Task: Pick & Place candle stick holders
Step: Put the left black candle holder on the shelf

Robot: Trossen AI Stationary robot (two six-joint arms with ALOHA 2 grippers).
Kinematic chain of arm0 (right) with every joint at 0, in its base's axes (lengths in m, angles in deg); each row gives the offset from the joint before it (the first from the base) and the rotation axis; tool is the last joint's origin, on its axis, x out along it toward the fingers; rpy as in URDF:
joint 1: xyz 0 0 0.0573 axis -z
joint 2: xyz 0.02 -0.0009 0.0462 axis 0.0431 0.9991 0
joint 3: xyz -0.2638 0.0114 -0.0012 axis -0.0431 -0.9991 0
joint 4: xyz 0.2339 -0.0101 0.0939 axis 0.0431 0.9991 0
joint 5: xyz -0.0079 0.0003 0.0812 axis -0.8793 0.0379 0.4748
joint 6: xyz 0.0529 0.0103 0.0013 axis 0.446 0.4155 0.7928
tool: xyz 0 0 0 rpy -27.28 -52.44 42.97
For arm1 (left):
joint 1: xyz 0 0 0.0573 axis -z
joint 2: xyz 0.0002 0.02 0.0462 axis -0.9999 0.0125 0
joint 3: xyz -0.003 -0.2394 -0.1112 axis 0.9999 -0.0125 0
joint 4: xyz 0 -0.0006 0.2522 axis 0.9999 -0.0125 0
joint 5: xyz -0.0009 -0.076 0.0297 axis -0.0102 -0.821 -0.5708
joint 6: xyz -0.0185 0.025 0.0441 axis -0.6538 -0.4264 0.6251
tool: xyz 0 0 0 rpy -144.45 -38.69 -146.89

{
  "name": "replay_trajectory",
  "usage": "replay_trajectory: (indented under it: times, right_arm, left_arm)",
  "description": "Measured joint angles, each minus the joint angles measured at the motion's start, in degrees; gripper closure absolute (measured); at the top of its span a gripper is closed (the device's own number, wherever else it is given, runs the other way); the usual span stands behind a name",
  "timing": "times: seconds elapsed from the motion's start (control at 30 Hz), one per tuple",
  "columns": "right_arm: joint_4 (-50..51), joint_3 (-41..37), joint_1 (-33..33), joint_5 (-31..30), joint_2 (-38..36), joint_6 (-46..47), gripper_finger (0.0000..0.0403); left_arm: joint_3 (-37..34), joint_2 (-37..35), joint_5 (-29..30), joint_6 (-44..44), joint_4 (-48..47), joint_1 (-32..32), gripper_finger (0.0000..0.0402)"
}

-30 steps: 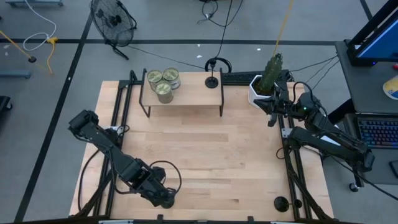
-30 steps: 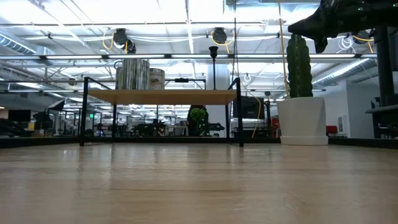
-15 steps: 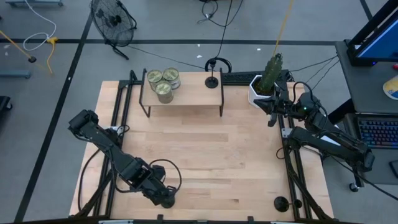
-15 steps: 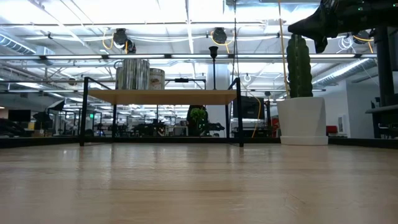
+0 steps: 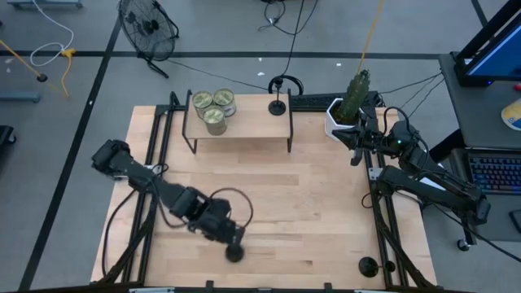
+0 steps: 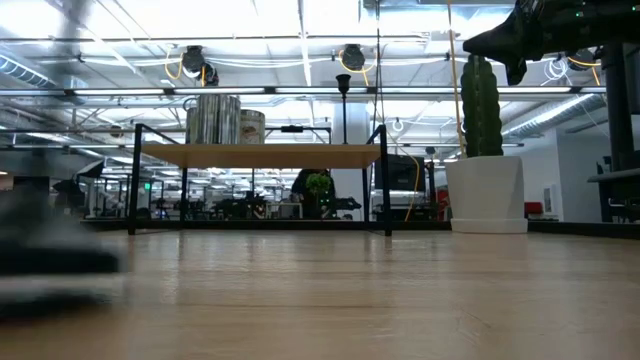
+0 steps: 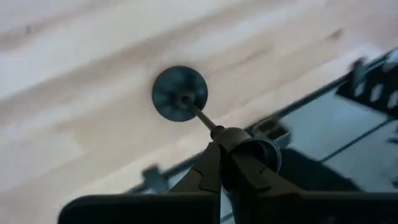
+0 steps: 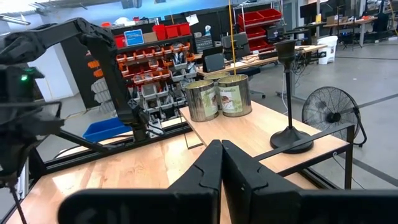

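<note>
Left pincer [image 7: 233,155] is clamped on the cup end of one candle stick holder [image 7: 181,94]. In the left wrist view the stem runs at a slant from the fingertips to the round base, so the holder's long axis sits at an angle to the pincer's own axis. In the high view this held holder [image 5: 234,253] sits over the near middle of the counter [image 5: 326,203].

A second holder [image 5: 278,104] stands upright on the small shelf [image 5: 244,122] at the far edge, beside the tin cans [image 5: 213,107]; a third [image 5: 368,265] stands at the near right corner.

Right pincer [image 8: 221,163] waits by the potted cactus [image 5: 352,102], fingers together on nothing. The left arm alone carries the load.
</note>
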Motion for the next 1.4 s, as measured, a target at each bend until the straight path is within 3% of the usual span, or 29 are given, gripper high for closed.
replay_trajectory:
  times: [0.43,0.6,0.9,1.13,1.4]
  right_arm:
    - [0.0,0.0,-0.02,0.03,0.0,0.0,0.0403]
    - [-0.06,0.0,0.0,0.03,-0.02,0.0,0.0403]
    - [-0.04,0.0,0.01,0.01,-0.02,0.57,0.0403]
    - [-0.02,0.0,-0.02,-0.08,0.0,1.27,0.0403]
    - [-0.5,0.0,0.01,-0.16,0.15,2.8,0.0403]
  left_arm:
    - [0.0,-7.43,9.35,14.07,4.5,-11.87,0.0394]
    - [0.83,-9.13,8.26,22.42,5.0,-19.43,0.0394]
    - [14.99,-8.56,5.63,43.1,-2.31,-35.97,0.0394]
    - [21.81,-8.56,3.66,51.8,-7.18,-46.67,0.0394]
    - [22.36,-8.01,-0.14,56.51,-7.04,-52.66,0.0394]
